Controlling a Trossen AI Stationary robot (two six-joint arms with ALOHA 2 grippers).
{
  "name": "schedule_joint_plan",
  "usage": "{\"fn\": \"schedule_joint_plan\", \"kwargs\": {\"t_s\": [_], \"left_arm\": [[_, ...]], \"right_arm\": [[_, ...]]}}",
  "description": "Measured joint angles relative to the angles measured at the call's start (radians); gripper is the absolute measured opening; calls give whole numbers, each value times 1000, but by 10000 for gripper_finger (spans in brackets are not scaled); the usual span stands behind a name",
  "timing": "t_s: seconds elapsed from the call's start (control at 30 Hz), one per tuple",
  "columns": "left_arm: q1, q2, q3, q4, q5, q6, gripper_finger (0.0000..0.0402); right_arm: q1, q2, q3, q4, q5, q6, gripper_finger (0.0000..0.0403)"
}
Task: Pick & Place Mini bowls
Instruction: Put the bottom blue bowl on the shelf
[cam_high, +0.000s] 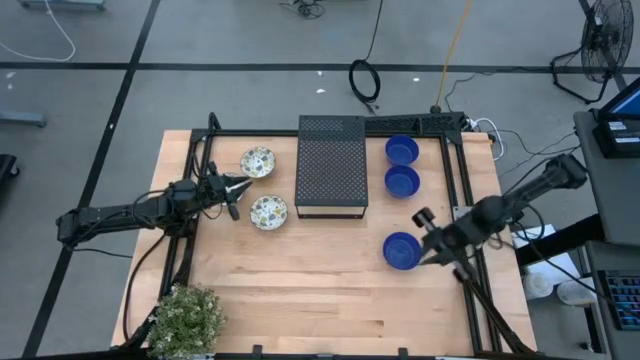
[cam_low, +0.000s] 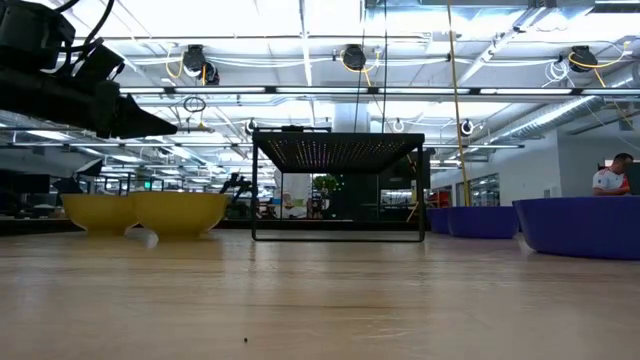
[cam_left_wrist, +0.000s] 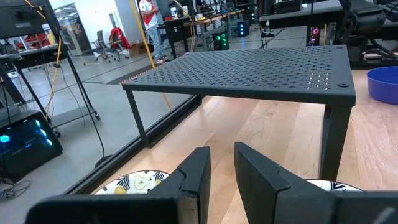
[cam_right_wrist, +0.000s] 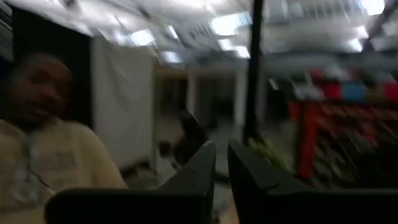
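Two floral bowls sit on the table left of the black perforated box: one farther (cam_high: 258, 161), one nearer (cam_high: 268, 211). In the low view they look yellow (cam_low: 100, 212) (cam_low: 181, 212). Three blue bowls stand right of the box: (cam_high: 401, 150), (cam_high: 402, 181) and, nearer, (cam_high: 401, 250). My left gripper (cam_high: 238, 187) hovers partly open above the table between the two floral bowls, pointing at the box (cam_left_wrist: 249, 74); their rims show beside its fingers (cam_left_wrist: 140, 182). My right gripper (cam_high: 424, 220) is raised, shut, just right of the near blue bowl, touching nothing.
The black perforated box (cam_high: 332, 166) stands on thin legs mid-table between the two bowl groups. A small plant (cam_high: 188, 318) sits at the near left corner. A black frame edges the table's left, far and right sides. Bare wood lies along the near side. A person (cam_right_wrist: 37, 143) shows in the right wrist view.
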Motion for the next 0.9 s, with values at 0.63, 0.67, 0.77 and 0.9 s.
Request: {"fn": "schedule_joint_plan", "kwargs": {"t_s": [0.63,0.67,0.77,0.9], "left_arm": [[0,0,0,0,0,0,77],[0,0,0,0,0,0,77],[0,0,0,0,0,0,77],[0,0,0,0,0,0,77]], "right_arm": [[56,472,579,-1547,419,664,210],[42,474,568,-1586,417,694,208],[-13,472,526,-1657,373,734,202],[-96,465,452,-1646,319,737,197]]}}
